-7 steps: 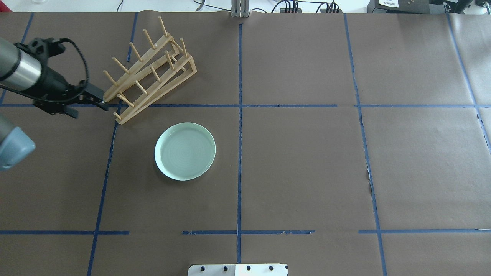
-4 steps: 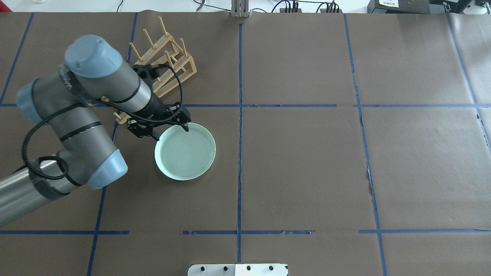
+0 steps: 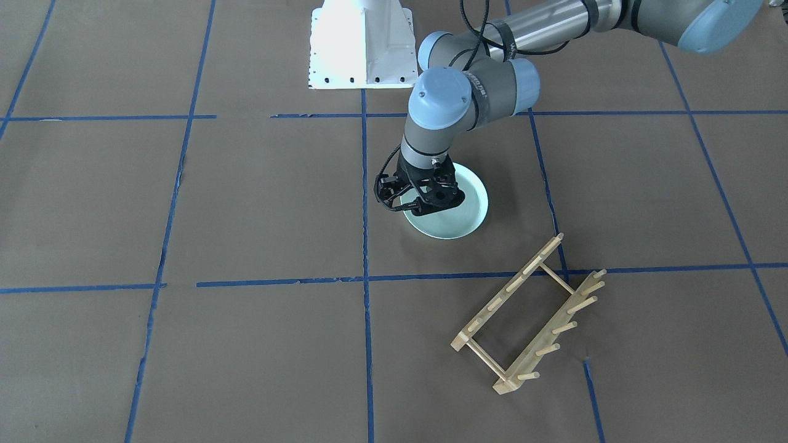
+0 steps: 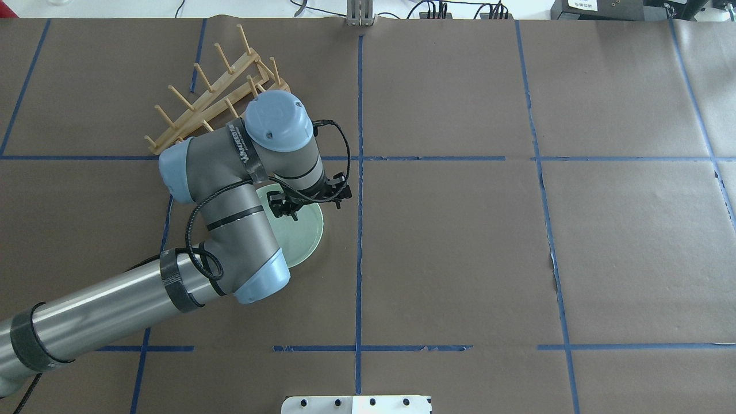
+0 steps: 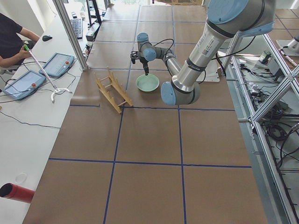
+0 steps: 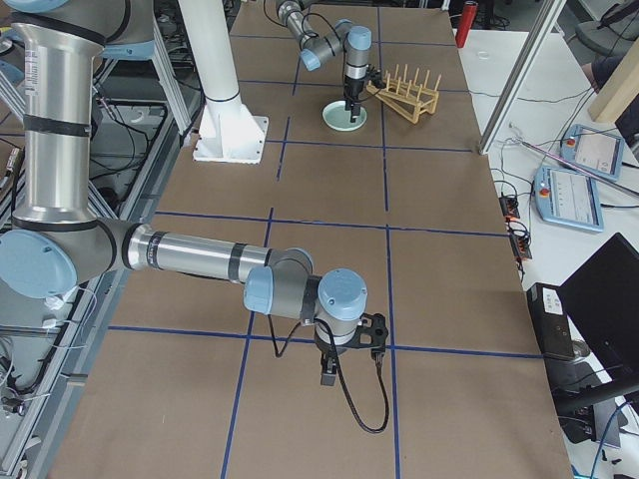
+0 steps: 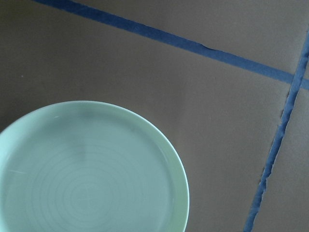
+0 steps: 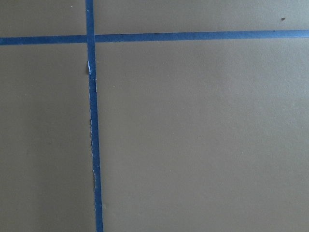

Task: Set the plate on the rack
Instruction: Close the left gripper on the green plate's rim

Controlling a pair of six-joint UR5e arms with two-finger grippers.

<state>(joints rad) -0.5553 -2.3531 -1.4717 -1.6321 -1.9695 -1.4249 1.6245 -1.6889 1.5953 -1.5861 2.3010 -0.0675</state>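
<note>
The pale mint-green plate (image 4: pixel 307 237) lies flat on the brown paper, partly hidden by my left arm; it also shows in the front view (image 3: pixel 465 215) and the left wrist view (image 7: pixel 87 174). The wooden rack (image 4: pixel 195 100) stands beyond it, apart from it, with its pegs upright (image 3: pixel 529 317). My left gripper (image 4: pixel 290 213) hangs over the plate's far part (image 3: pixel 423 208), pointing down. Its jaws look open and hold nothing. My right gripper (image 6: pixel 331 377) shows only in the exterior right view, far from both things. I cannot tell whether it is open or shut.
Blue tape lines cross the brown paper (image 4: pixel 460 259). The robot's white base plate (image 4: pixel 356 404) is at the near edge. My left forearm (image 4: pixel 115 310) reaches across the left half. A desk with tablets (image 5: pixel 32 79) and an operator is beyond the rack.
My left arm has swung right from the rack's near end to over the plate, and its gripper has come lower. The plate and rack have not moved.
</note>
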